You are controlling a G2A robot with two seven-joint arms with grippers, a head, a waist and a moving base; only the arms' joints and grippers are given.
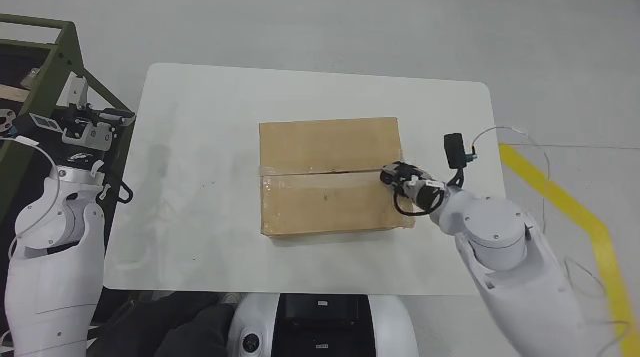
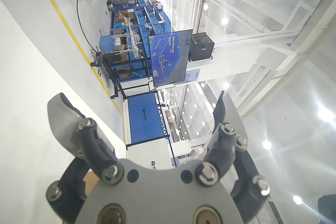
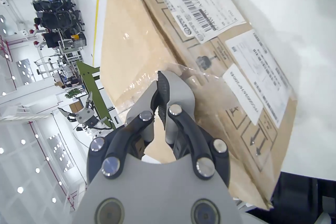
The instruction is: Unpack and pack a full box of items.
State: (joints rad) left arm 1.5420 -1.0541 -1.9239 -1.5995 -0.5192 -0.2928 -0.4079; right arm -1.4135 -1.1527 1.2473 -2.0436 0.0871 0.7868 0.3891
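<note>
The stiff, probably heavy box should open by its thin, slippery tape end, where the right gripper has its fingers clenched; the left gripper has its fingers spread.

A white table; beside it, perhaps a green cart.

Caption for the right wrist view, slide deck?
Right claw, shut, at the clear tape on a closed cardboard box.

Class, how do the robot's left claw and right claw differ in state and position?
The left claw is open; the right claw is shut. The right claw sits at the cardboard box; the left claw is far from it. Both are grey metal.
</note>
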